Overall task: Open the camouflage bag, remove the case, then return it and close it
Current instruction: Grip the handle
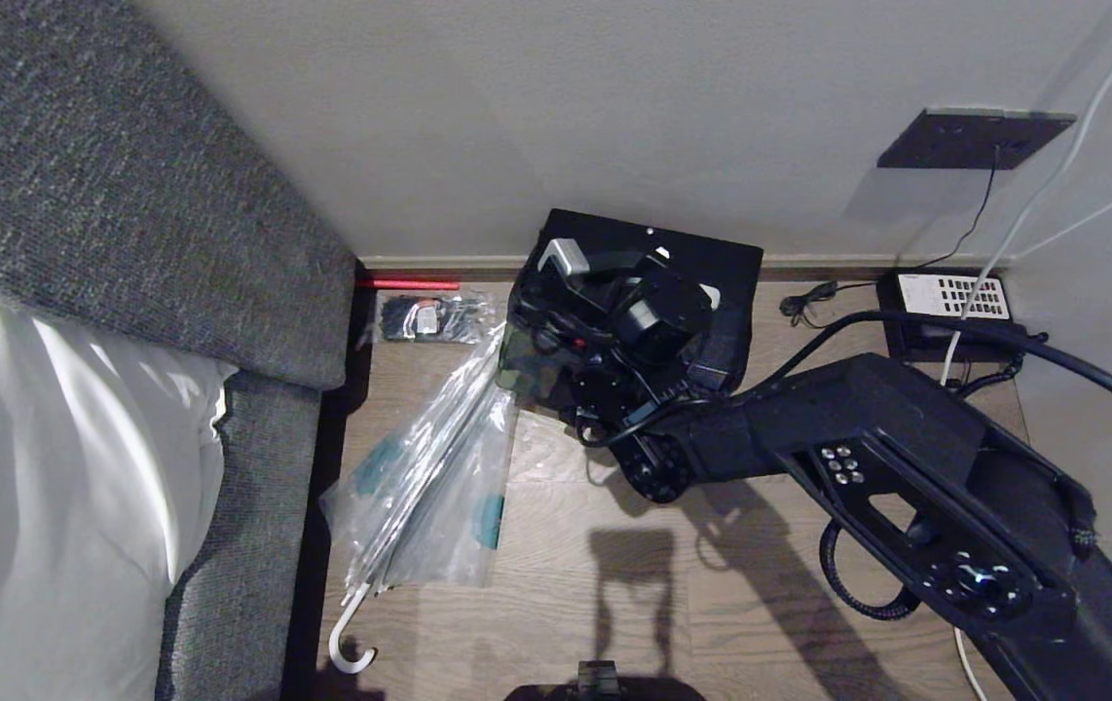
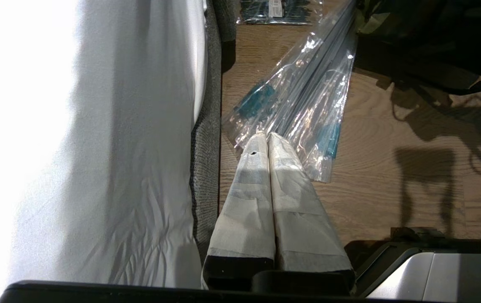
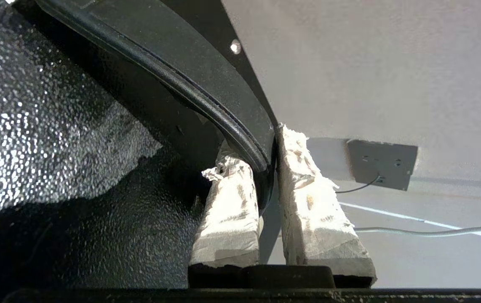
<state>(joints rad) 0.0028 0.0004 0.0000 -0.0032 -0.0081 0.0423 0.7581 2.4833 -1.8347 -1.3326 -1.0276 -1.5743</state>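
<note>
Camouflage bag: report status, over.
Right hand shut on camouflage bag lid edge, lining showing. Left hand shut, parked by umbrella, which lies against bag.

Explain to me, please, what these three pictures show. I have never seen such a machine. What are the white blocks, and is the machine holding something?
This is a robot with two arms. One picture comes from a camera on its head, looking down at a wooden floor beside a bed. The other two come from cameras on its wrists, behind the fingers.

The white blocks are those padded fingers. The right gripper is shut on the black edge of the lid of the camouflage bag, which stands by the wall; the silvery lining shows, so the bag is open. The left gripper is shut, holds nothing and waits beside the bed.

Also on the floor: a plastic-wrapped umbrella, a small packet and a telephone.
</note>
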